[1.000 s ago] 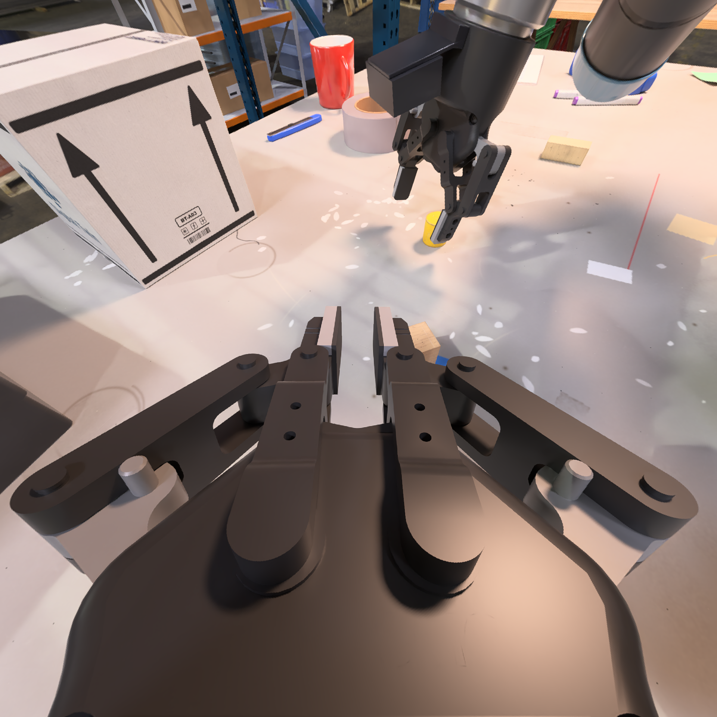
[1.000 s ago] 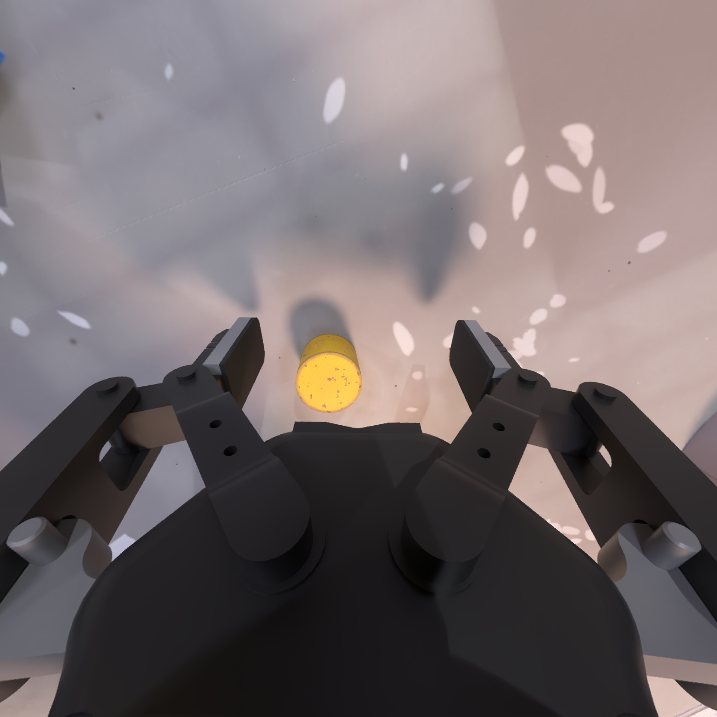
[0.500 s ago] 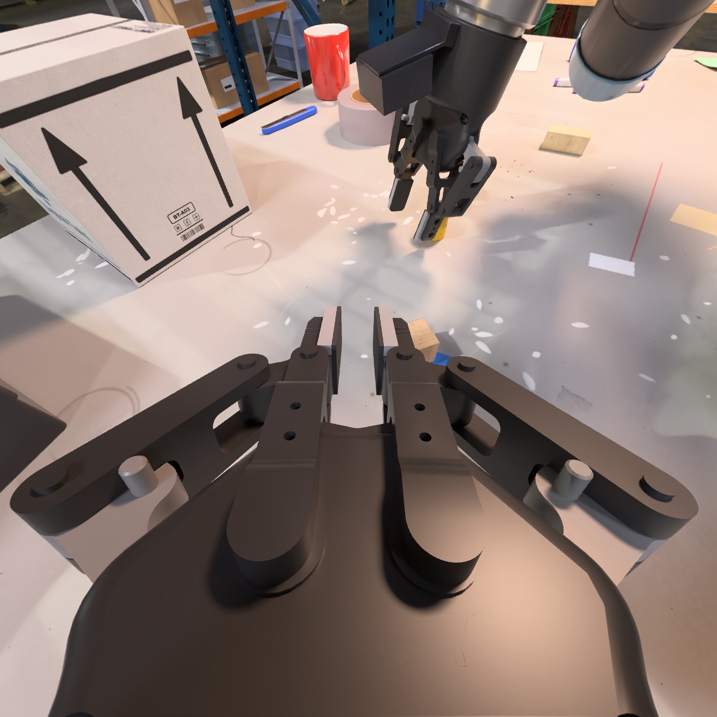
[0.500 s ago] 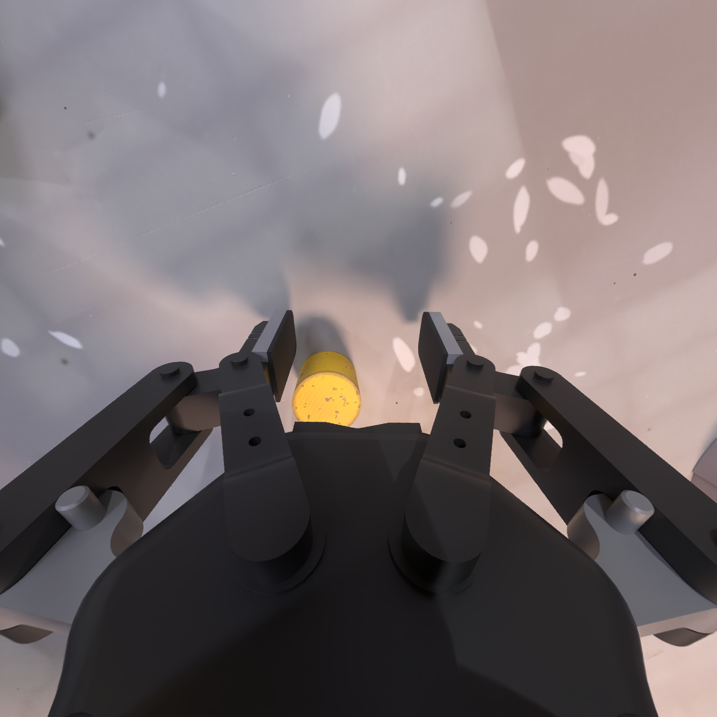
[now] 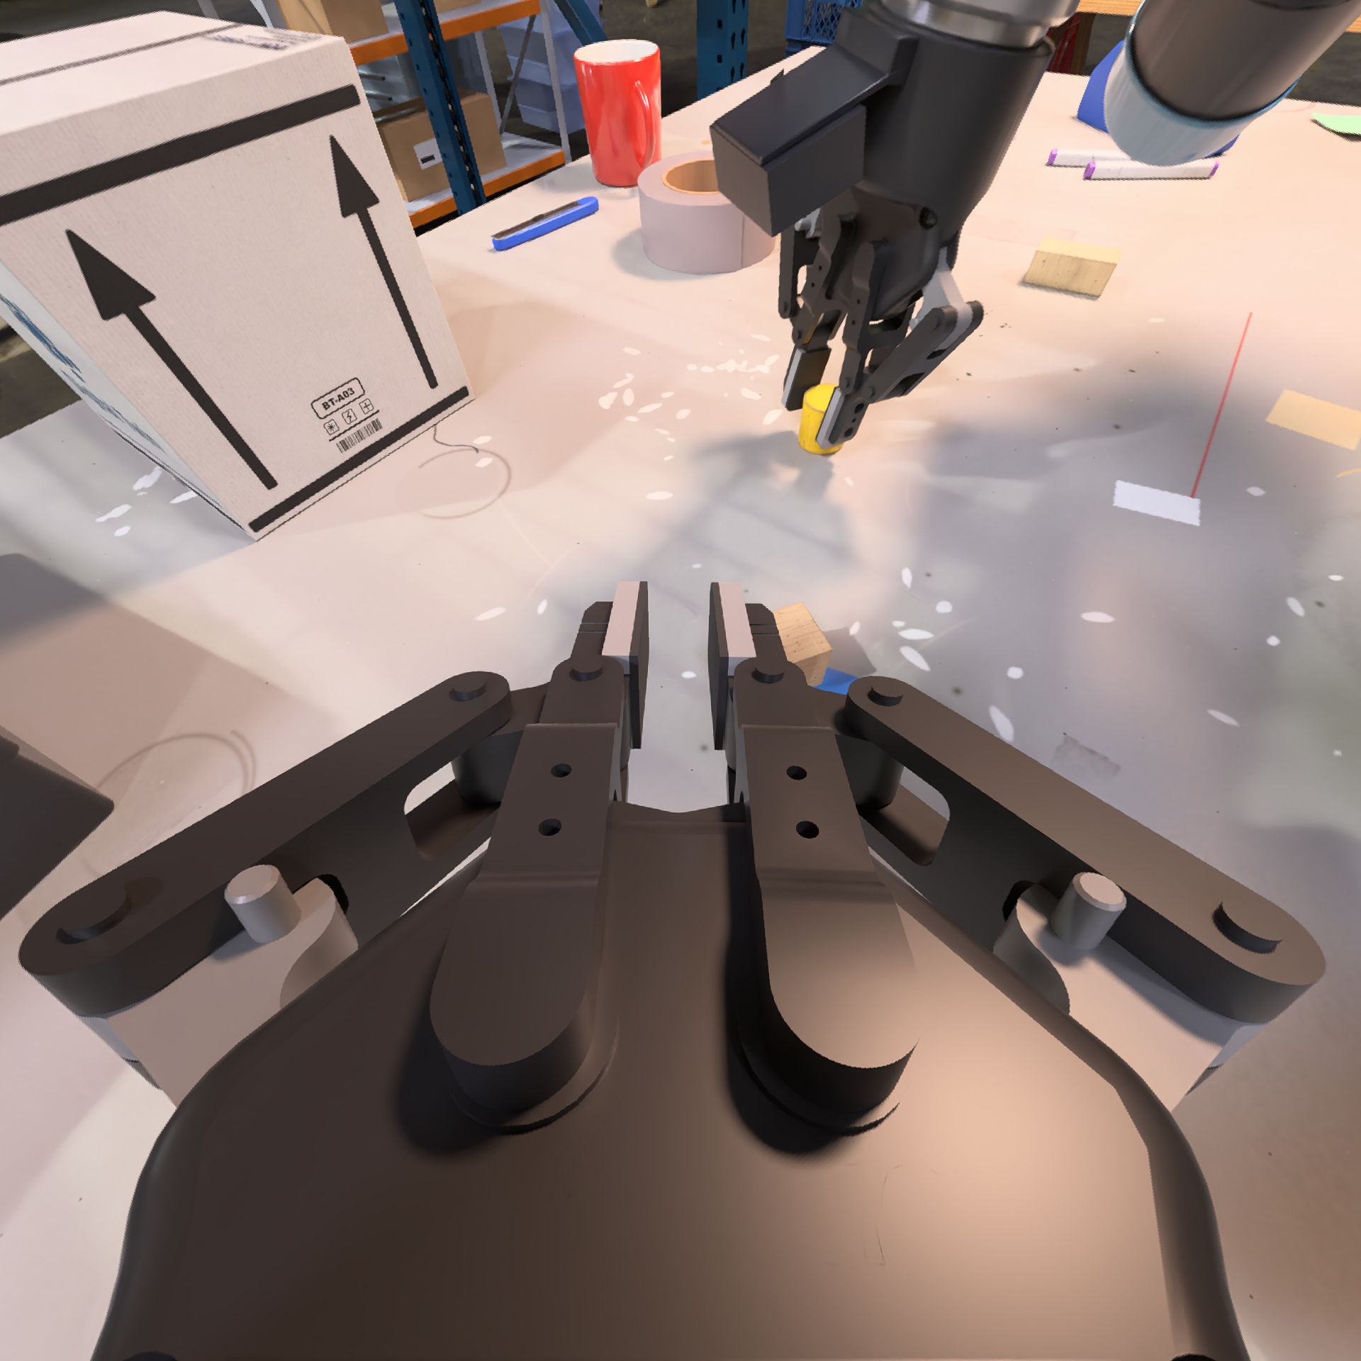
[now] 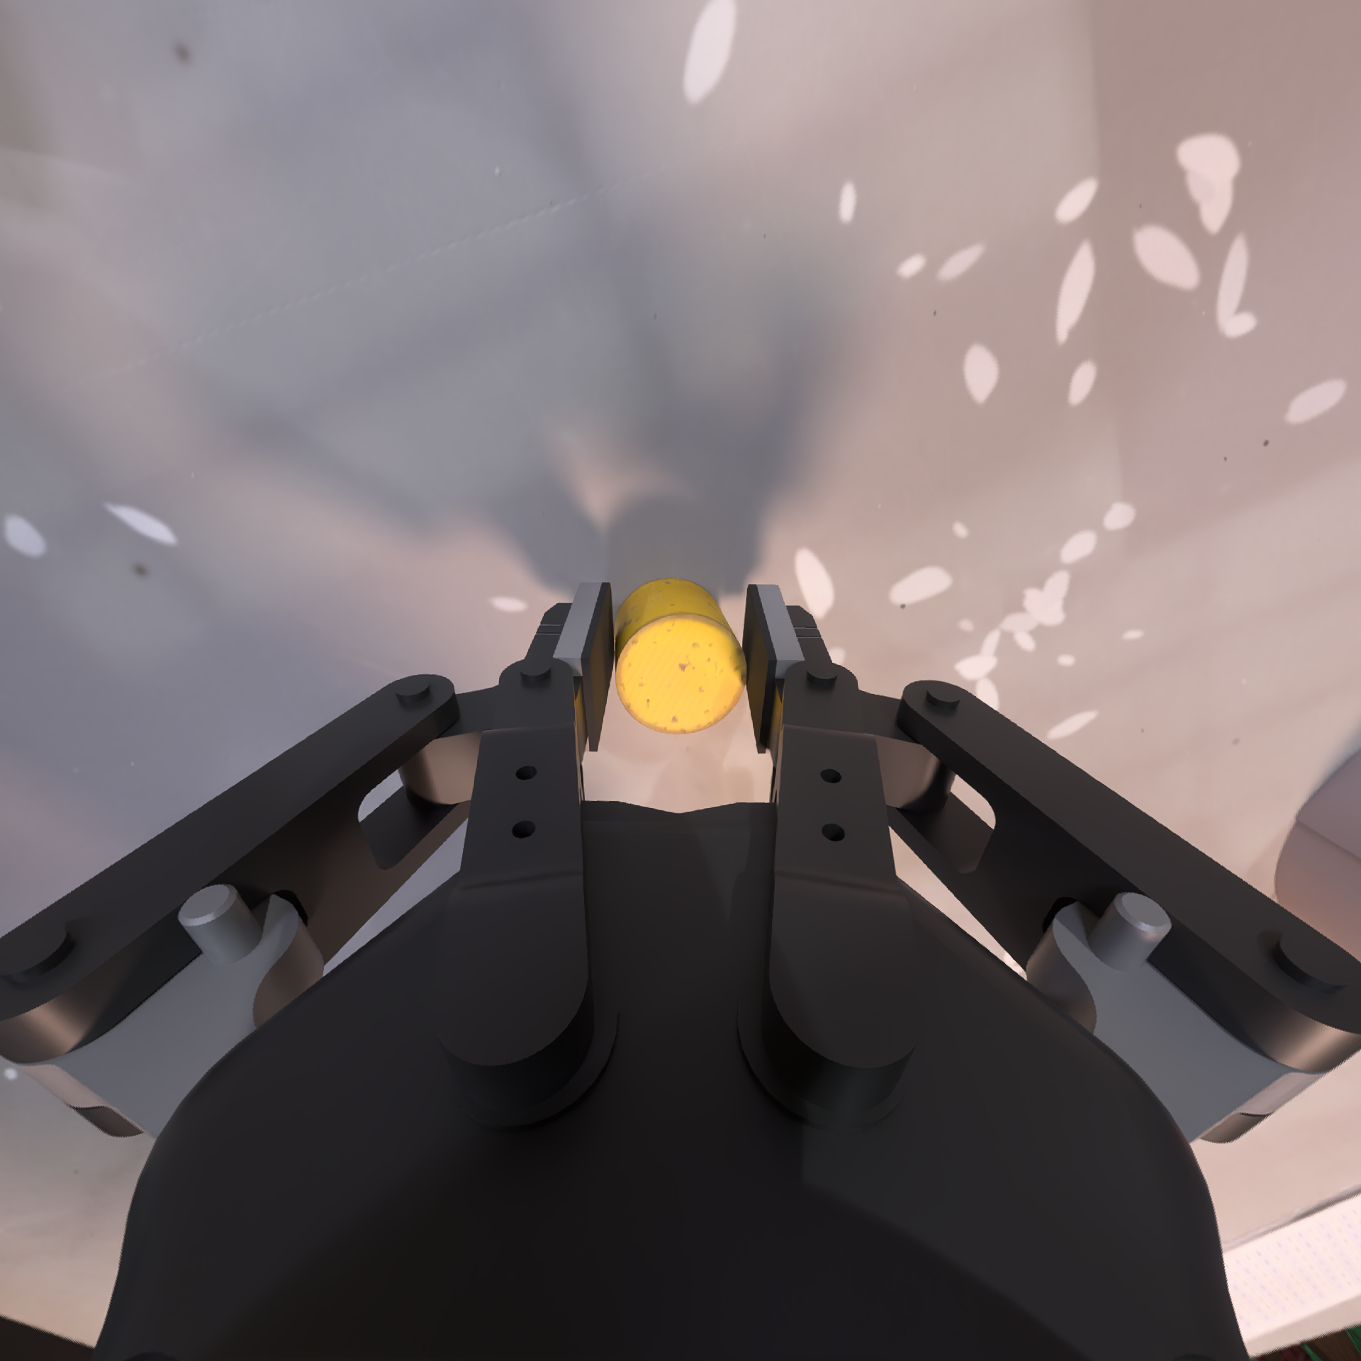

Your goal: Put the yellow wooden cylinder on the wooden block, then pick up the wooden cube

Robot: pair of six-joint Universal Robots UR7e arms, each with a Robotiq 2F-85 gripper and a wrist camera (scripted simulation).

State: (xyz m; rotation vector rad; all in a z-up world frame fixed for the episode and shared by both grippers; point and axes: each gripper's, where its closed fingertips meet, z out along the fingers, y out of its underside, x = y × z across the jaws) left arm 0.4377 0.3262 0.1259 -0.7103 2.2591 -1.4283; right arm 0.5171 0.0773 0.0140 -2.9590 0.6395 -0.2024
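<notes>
We read the task as barely begun: neither half is finished. The right claw (image 6: 679, 663) has its pads against both sides of the yellow wooden cylinder (image 6: 677, 681), so we take the grasp as made. In the left wrist view the cylinder (image 5: 814, 423) stands upright on the worktop (image 5: 736, 515); whether its base has cleared the surface we cannot tell. It is not yet carried anywhere.

The wooden block (image 5: 1069, 269) lies well apart from the cylinder, farther back on the worktop, with nothing on top. Lifting, carrying over and setting down are all left to do.

The wooden cube (image 5: 803, 637) sits on the worktop just beside the right finger of the left claw (image 5: 677, 622), partly hidden behind it, untouched. The left claw is narrow, a slim gap between its pads, with nothing in it. We judge it would need to widen before it could take the cube.

Other items present: a cardboard box (image 5: 184, 258), a red mug (image 5: 619, 110), a tape roll (image 5: 696, 221), a blue-handled tool (image 5: 545, 221). None lies between cylinder and block.
</notes>
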